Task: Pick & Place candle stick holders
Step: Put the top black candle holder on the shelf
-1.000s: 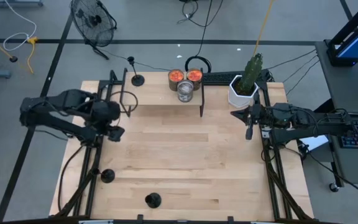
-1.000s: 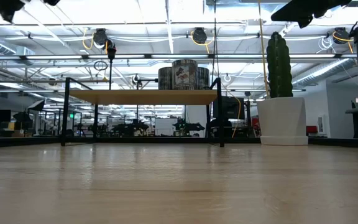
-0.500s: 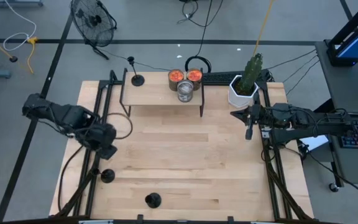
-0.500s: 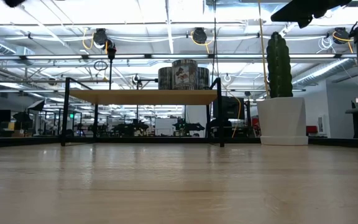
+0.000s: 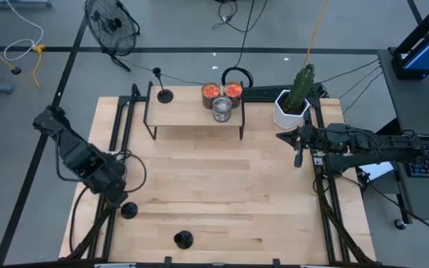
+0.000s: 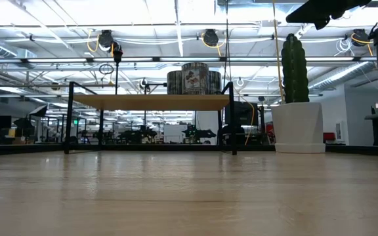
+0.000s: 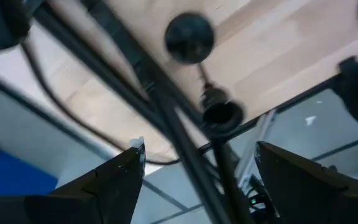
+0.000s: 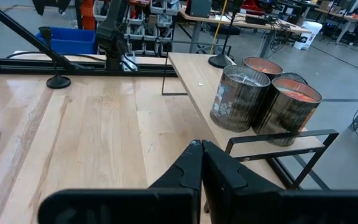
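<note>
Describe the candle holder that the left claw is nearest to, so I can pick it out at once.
Start at the light wooden table and go to its front-left edge, beside the black frame rails. The small matte-black candle stick holder stands just by the open left claw. Its twins differ: one sits mid-front, one on the raised wooden shelf.

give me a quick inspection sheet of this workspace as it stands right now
surface: light wooden table, with a small raised shelf at the back.
job's things: three black candle stick holders: one on the shelf's left end, one near the table's left edge, one at the front edge.
clutter: three tin cans on the shelf; potted cactus at back right.
grippers: left gripper open, just beside the left-edge holder; right gripper shut, waiting near the cactus.
cables: looped over the left arm, more on the floor behind the table.
surroundings: floor fan behind the table, a desk with a keyboard to the right.
</note>
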`<act>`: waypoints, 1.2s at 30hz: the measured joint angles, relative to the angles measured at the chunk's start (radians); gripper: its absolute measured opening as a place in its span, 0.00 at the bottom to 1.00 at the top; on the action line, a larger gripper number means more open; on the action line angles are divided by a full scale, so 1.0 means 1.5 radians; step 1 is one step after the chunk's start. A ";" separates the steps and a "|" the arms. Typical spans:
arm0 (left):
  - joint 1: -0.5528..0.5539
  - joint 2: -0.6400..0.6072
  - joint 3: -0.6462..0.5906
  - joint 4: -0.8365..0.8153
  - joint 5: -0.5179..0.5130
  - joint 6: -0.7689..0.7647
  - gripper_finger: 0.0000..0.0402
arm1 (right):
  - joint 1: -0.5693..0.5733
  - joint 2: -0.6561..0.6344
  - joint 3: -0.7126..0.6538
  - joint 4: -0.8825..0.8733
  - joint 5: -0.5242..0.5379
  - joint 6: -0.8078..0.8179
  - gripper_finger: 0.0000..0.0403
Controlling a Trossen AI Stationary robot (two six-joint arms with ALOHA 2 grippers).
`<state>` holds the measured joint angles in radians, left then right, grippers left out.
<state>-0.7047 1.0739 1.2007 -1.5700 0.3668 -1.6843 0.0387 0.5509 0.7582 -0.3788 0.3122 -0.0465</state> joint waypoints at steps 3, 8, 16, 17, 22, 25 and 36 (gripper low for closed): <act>-0.030 0.011 0.000 -0.002 0.002 -0.024 0.77 | 0.000 0.000 0.000 0.000 0.000 0.000 0.00; -0.052 0.026 0.000 0.000 -0.002 -0.075 0.77 | 0.000 0.000 0.000 0.000 0.000 0.000 0.00; -0.052 0.030 0.000 -0.001 -0.058 -0.085 0.77 | 0.000 0.000 0.000 0.000 0.000 -0.031 0.00; -0.052 0.030 0.000 -0.001 -0.065 -0.085 0.77 | 0.000 0.000 0.000 0.000 0.000 -0.031 0.00; -0.053 0.036 0.000 0.000 -0.023 -0.084 0.77 | 0.000 0.000 0.000 0.000 0.000 -0.031 0.00; -0.060 0.036 0.000 0.005 -0.009 -0.088 0.77 | 0.000 0.000 0.000 0.000 0.000 -0.030 0.00; -0.063 0.049 0.000 0.008 -0.036 -0.097 0.77 | 0.000 0.000 -0.001 0.000 0.000 -0.030 0.00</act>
<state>-0.7986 1.1481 1.2007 -1.5585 0.3132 -1.8304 0.0387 0.5507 0.7574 -0.3786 0.3122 -0.0917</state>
